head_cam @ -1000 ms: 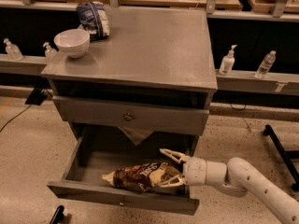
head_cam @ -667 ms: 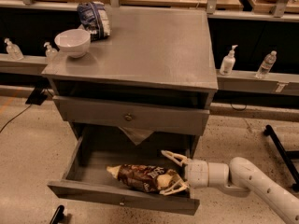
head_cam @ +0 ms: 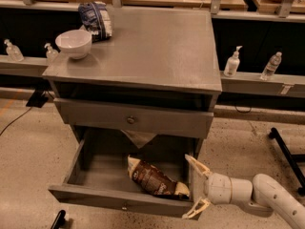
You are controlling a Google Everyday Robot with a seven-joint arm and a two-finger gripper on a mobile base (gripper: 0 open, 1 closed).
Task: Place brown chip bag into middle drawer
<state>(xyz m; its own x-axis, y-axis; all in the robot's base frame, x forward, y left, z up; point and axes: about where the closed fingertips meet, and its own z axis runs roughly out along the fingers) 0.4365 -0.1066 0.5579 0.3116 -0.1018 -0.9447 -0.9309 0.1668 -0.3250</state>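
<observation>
The brown chip bag (head_cam: 153,179) lies inside the pulled-out middle drawer (head_cam: 90,192), towards its right front corner, dark brown with a cream end. My gripper (head_cam: 194,187) is at the drawer's right side, just right of the bag, with its two cream fingers spread wide apart and nothing between them. The bag rests on the drawer floor, free of the fingers. The white arm reaches in from the lower right.
The upper grey drawer (head_cam: 131,120) with a brass knob is shut above. On the cabinet top stand a white bowl (head_cam: 73,43) and a blue-and-white bag (head_cam: 96,19). Bottles stand on the ledges either side. A black stand leg (head_cam: 286,151) is at the right.
The gripper let go of the chip bag and drew back to the right. The bag dropped and settled in the drawer, shifted right.
</observation>
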